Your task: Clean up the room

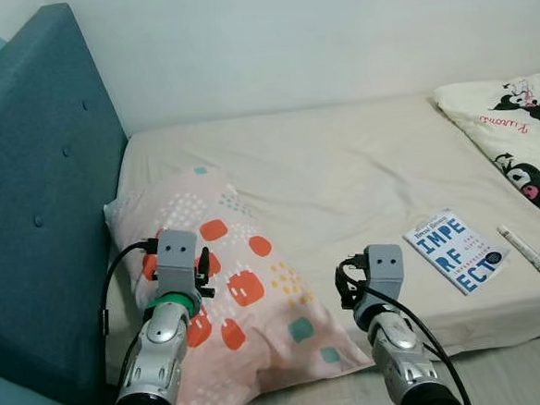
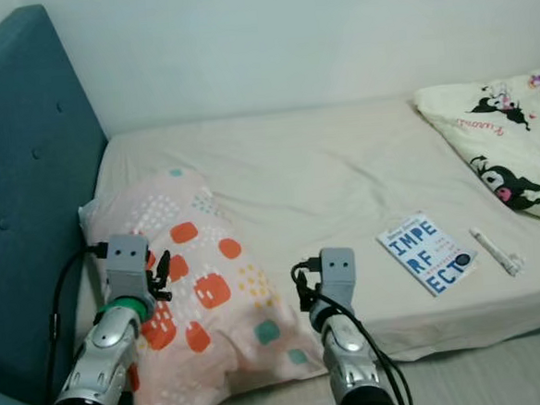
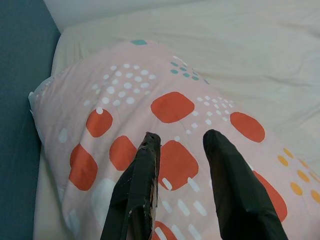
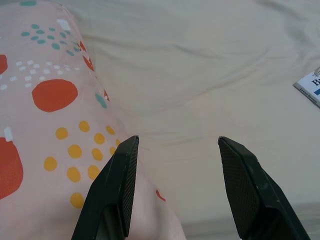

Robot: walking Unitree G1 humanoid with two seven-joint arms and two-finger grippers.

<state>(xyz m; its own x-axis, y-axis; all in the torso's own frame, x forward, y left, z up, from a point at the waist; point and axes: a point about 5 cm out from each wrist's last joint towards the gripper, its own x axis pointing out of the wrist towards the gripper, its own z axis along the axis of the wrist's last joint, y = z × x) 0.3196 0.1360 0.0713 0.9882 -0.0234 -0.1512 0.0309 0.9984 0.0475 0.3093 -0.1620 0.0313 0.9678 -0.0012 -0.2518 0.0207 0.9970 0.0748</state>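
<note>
Beside a teal padded headboard (image 1: 38, 200), a pink pillow (image 1: 249, 297) patterned with orange, yellow and teal spots lies at the head of a bed (image 1: 341, 160) covered in a cream sheet, its lower corner hanging over the mattress edge. Left gripper (image 3: 180, 145) hovers over the pillow, fingers a little apart and holding nothing; right gripper (image 4: 175, 150) hangs above the sheet just beside the pillow's edge, jaws spread wide and empty. Toward the foot of the bed, a blue-and-white book (image 1: 456, 250) rests near the mattress edge, a small white tube (image 1: 525, 249) beside it, with a cartoon-print quilt (image 1: 515, 130) bunched at the far corner
</note>
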